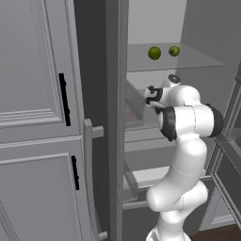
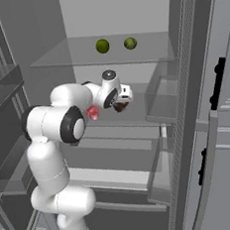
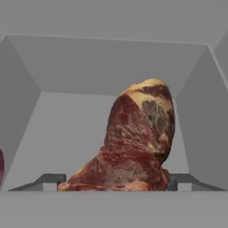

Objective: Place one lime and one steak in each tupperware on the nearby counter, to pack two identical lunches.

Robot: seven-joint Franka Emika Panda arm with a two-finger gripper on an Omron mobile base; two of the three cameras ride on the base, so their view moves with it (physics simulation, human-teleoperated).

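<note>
Steak (image 3: 133,147): between claw (image 3: 115,180) fingertips, long axis running away from the camera, far end raised over fridge shelf (image 3: 67,133). Claw: appears closed on steak, inside open fridge. Limes (image 2: 102,46) (image 2: 130,43): upper shelf, above claw, side by side, well apart from it.

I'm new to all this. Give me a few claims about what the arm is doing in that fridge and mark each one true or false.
1. Two limes sit on the upper glass shelf. True.
2. The gripper holds a steak. True.
3. The arm is reaching up onto the limes' shelf. False: its hand is on the level below them.
4. The fridge is shut. False: it stands open, its shelves in plain sight.
5. The limes are touching. False: a gap separates them.
</note>
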